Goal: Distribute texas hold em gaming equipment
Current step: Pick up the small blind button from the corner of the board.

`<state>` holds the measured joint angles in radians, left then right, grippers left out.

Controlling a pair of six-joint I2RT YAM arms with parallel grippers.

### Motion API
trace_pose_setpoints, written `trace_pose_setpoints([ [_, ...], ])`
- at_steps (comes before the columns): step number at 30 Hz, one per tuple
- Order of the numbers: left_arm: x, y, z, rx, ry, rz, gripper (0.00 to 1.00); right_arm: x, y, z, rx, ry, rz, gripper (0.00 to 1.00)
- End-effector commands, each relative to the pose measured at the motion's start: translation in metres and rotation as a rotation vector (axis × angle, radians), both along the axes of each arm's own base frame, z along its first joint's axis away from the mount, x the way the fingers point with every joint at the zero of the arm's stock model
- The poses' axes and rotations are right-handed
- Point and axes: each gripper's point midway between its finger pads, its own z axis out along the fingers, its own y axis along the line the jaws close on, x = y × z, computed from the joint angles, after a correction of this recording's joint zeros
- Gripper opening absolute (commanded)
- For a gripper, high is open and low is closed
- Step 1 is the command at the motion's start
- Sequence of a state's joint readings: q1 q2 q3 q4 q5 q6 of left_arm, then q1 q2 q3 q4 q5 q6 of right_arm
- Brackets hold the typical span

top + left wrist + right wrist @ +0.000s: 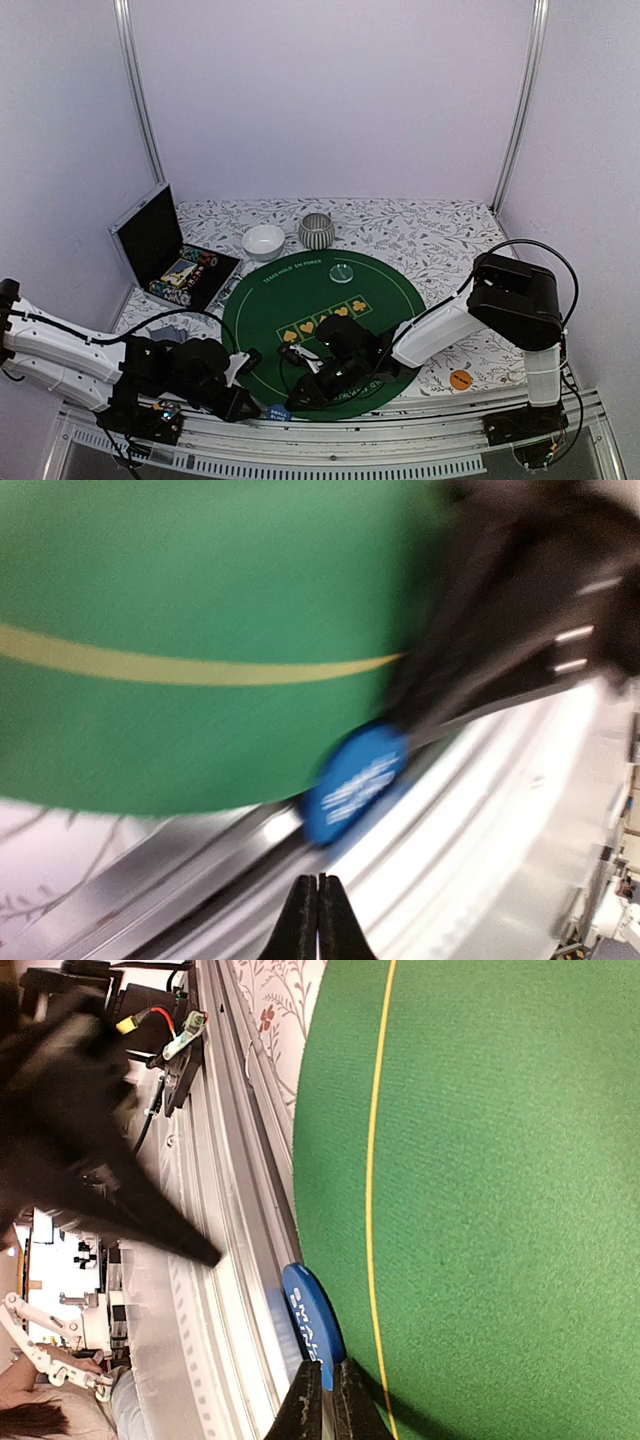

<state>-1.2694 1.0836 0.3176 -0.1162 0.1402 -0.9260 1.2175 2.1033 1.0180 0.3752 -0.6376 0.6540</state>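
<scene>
A blue button disc [310, 1315] stands on edge at the near rim of the round green mat [500, 1160]. My right gripper [325, 1375] is shut on the disc's lower edge. In the top view the blue disc [278, 411] sits at the table's front rail, with the right gripper [291, 403] on it and the left gripper [250, 407] just to its left. The left gripper [318, 885] is shut and empty, a short way from the blue disc [355, 785]. An orange disc [460, 379] lies front right, a pale green disc [342, 271] on the mat's far side, and grey-blue cards [165, 333] lie at the left.
An open black case [170, 255] holding striped chips stands at the back left. A white bowl [263, 241] and a striped grey bowl [316, 231] sit behind the mat. The metal front rail [330, 432] runs just below both grippers. Walls enclose the table.
</scene>
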Motion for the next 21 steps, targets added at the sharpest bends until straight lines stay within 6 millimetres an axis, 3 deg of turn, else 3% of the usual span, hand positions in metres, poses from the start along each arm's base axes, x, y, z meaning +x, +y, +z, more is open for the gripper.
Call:
trace_pose_setpoints([
  [1, -0.009, 0.034, -0.039, 0.178, 0.087, 0.052, 0.04, -0.003, -0.006, -0.007, -0.033, 0.004, 0.001, 0.08],
  [10, -0.002, 0.009, -0.051, 0.235, 0.051, -0.043, 0.02, -0.001, -0.008, -0.011, -0.05, 0.002, -0.015, 0.13],
  [16, -0.002, 0.006, -0.046, 0.193, 0.04, -0.04, 0.02, -0.002, -0.005, -0.016, -0.059, 0.003, -0.018, 0.23],
  [21, -0.001, -0.002, -0.045, 0.167, 0.048, -0.039, 0.02, -0.01, 0.0, -0.017, -0.049, 0.024, 0.02, 0.26],
])
